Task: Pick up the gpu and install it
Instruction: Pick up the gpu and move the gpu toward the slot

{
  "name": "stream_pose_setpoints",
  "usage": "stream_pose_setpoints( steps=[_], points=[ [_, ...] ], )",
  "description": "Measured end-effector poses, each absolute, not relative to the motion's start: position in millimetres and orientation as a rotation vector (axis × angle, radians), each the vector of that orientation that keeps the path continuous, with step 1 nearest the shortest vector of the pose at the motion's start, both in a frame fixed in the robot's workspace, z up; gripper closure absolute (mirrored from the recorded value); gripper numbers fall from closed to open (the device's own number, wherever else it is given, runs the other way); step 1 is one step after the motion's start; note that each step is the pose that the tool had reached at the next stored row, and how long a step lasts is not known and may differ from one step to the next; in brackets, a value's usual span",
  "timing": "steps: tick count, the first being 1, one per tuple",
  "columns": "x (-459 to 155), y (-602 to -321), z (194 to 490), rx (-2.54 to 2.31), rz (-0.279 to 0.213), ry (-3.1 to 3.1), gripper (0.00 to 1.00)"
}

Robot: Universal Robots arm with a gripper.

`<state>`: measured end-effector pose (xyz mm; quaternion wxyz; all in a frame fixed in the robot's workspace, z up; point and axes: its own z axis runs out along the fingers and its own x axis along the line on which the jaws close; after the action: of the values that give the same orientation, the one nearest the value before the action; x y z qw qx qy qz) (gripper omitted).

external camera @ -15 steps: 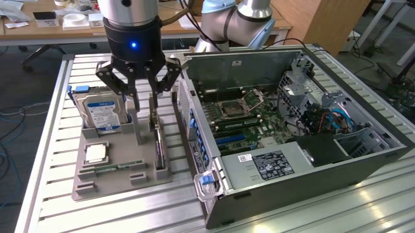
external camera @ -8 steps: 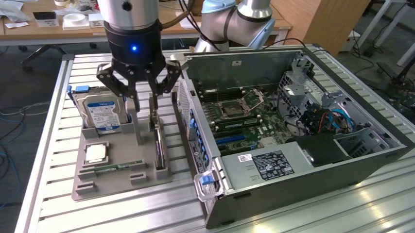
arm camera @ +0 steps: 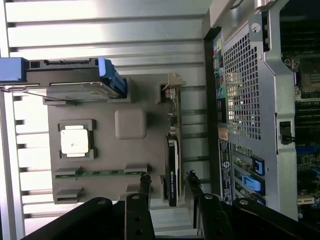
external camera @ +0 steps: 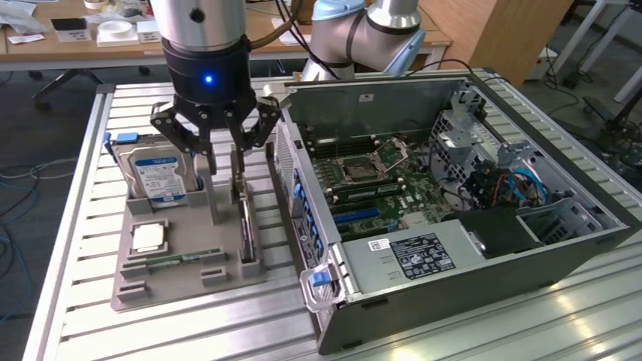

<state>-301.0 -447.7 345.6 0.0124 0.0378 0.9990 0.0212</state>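
Note:
The gpu [external camera: 245, 214] stands on its edge in a slot at the side of the grey holder [external camera: 191, 282] nearest the computer case, a thin dark card with a silver-beige bracket. My gripper [external camera: 222, 159] hangs just above it, open. In the wrist view the gpu [arm camera: 172, 167] runs between the two fingertips [arm camera: 145, 182], with a gap on each side, so my gripper [arm camera: 169, 184] straddles the card's end without touching it.
The holder also carries a hard drive [external camera: 155, 177] standing upright, a square processor [external camera: 149, 238] and a green memory stick [external camera: 180, 259]. The open computer case [external camera: 561, 226] lies right beside the holder, its motherboard [external camera: 377, 184] exposed. All rests on a slatted metal table [external camera: 201, 331].

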Motion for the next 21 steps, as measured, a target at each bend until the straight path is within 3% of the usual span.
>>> stream_pose_setpoints(
  steps=[21],
  points=[
    [-301.0, -447.6, 338.6, 0.118, 0.067, 3.114, 0.58]
  ],
)
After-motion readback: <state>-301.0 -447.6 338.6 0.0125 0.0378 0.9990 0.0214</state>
